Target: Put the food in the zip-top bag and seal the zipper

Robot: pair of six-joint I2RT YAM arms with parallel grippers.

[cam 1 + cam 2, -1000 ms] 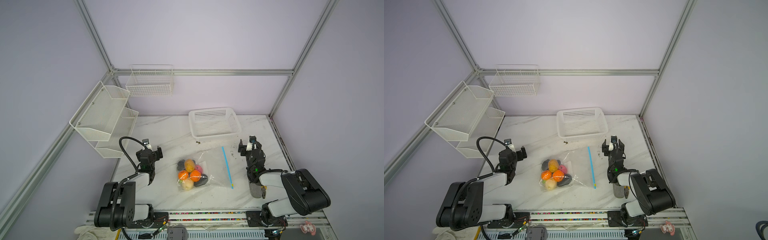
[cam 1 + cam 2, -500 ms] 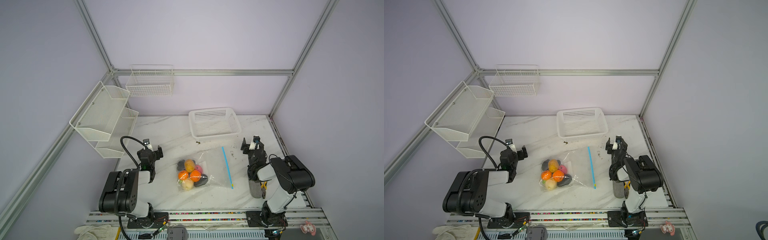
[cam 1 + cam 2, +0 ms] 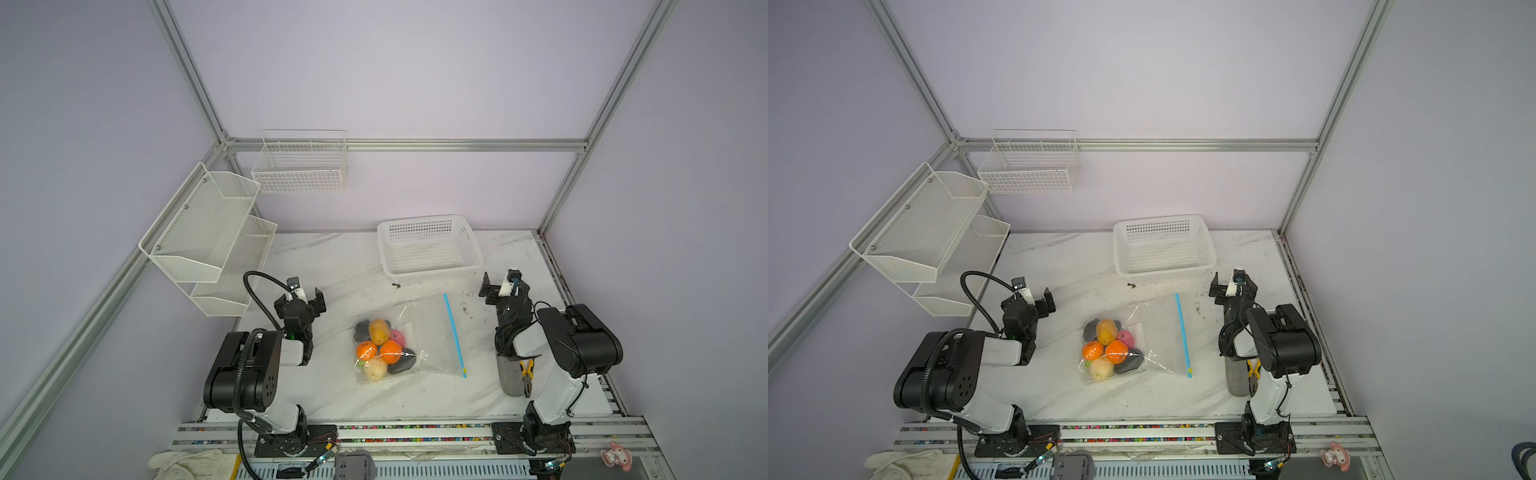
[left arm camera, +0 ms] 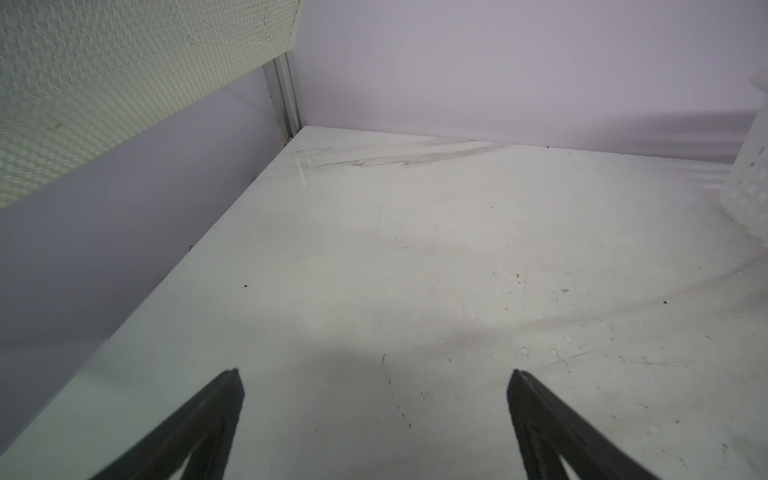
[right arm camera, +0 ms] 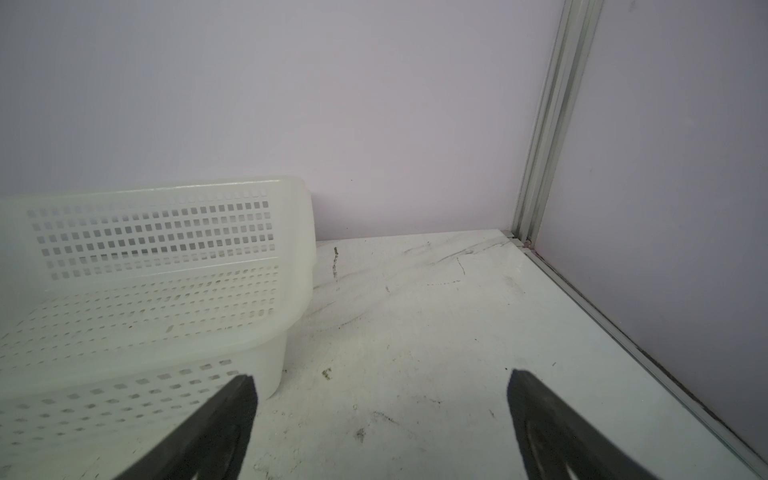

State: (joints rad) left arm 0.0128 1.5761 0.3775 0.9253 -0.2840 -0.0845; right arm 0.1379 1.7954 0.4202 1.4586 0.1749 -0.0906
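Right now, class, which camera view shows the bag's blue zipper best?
A top view: the zipper lies whole and uncovered along one edge of the zip-top bag. Both top views show it alike. Neither wrist view shows it.

Light-blue zipper (image 3: 454,334), white perforated basket (image 3: 430,249)

Soft even light, faint shadows

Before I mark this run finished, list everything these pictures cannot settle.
- Zipper seal: in both top views the blue strip is too thin to show whether it is pressed shut.
- Food count: the pieces are piled in the zip-top bag, covering one another.
- Pliers: the right arm hides most of them in both top views.
- Both wrist views: the bag is out of frame.
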